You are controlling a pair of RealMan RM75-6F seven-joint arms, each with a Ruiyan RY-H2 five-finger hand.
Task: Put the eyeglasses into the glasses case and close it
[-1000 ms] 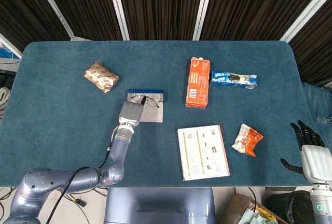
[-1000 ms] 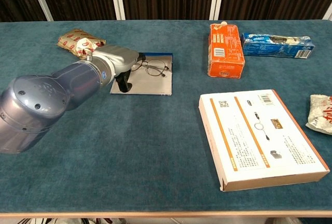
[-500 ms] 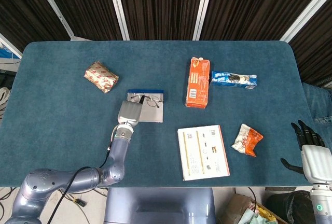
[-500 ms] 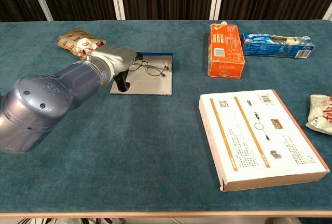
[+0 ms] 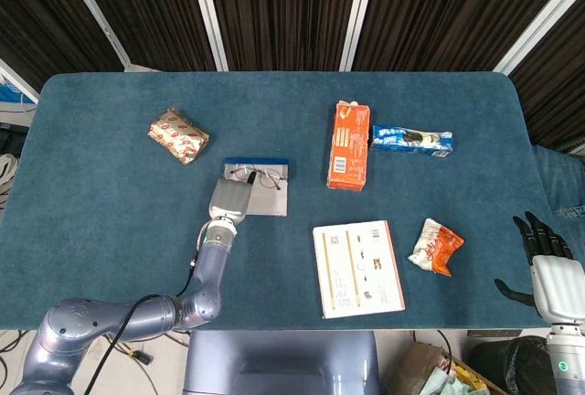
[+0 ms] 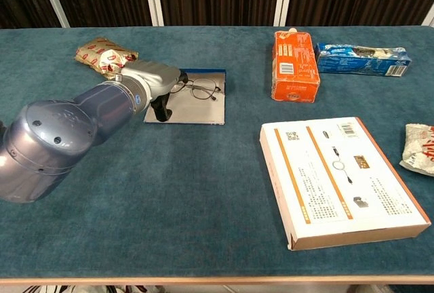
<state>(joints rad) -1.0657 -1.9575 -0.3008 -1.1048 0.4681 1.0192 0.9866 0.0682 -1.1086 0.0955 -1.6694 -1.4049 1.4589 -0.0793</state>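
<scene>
The open glasses case (image 5: 271, 199) (image 6: 203, 108) lies flat left of the table's middle, grey inside with a blue far rim. Thin-framed eyeglasses (image 5: 264, 176) (image 6: 201, 89) rest on its far half. My left hand (image 5: 233, 197) (image 6: 157, 83) covers the case's left part. Its dark fingertips (image 5: 249, 177) reach the left end of the eyeglasses, and another dark finger (image 6: 161, 108) points down onto the case. The hand hides whether it pinches the frame. My right hand (image 5: 547, 262) hangs off the table's right edge, fingers spread, holding nothing.
An orange carton (image 5: 348, 145) (image 6: 293, 66) and a blue snack pack (image 5: 412, 139) (image 6: 363, 58) lie at the back right. A white flat box (image 5: 358, 267) (image 6: 342, 179) sits front right, beside a crumpled packet (image 5: 435, 246) (image 6: 421, 146). A foil-wrapped pack (image 5: 177, 134) (image 6: 102, 55) lies back left.
Almost nothing: my left hand shifted only slightly over the case, and the eyeglasses stay in the same spot. The right hand has not moved.
</scene>
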